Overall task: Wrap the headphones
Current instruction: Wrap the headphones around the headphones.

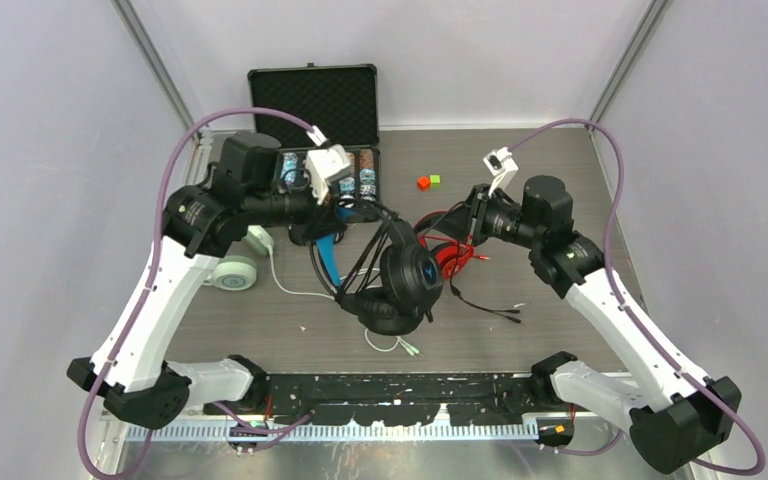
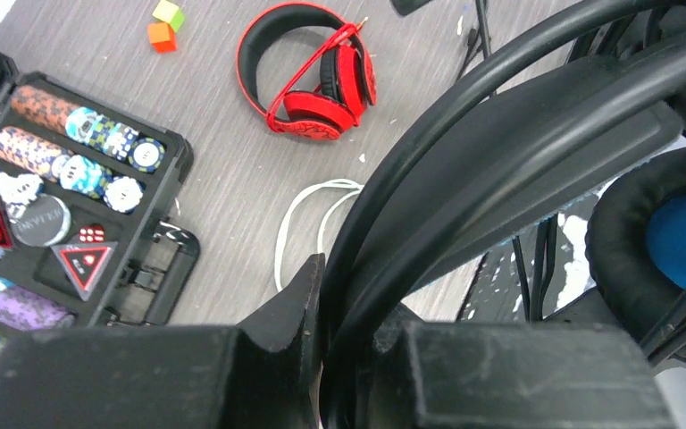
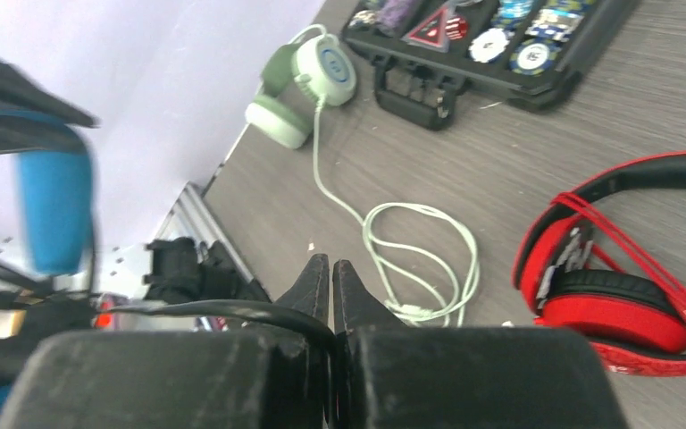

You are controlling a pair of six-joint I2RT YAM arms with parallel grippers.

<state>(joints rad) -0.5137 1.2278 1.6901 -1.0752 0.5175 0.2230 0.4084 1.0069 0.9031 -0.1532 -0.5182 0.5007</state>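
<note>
Left pincer (image 2: 348,299) grips black headphones (image 1: 410,272) — right pincer (image 3: 331,264), cable (image 3: 214,308).

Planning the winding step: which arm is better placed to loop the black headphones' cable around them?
Right. The right end effector is shut on the thin black cable; the left end effector only holds the black headphones up by their headband.

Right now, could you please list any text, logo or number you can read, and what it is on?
black headphones: a blue "Y"-shaped logo on the cup.
red headphones: white print, too blurred to read.
round token in the case: lettering too small.
</note>
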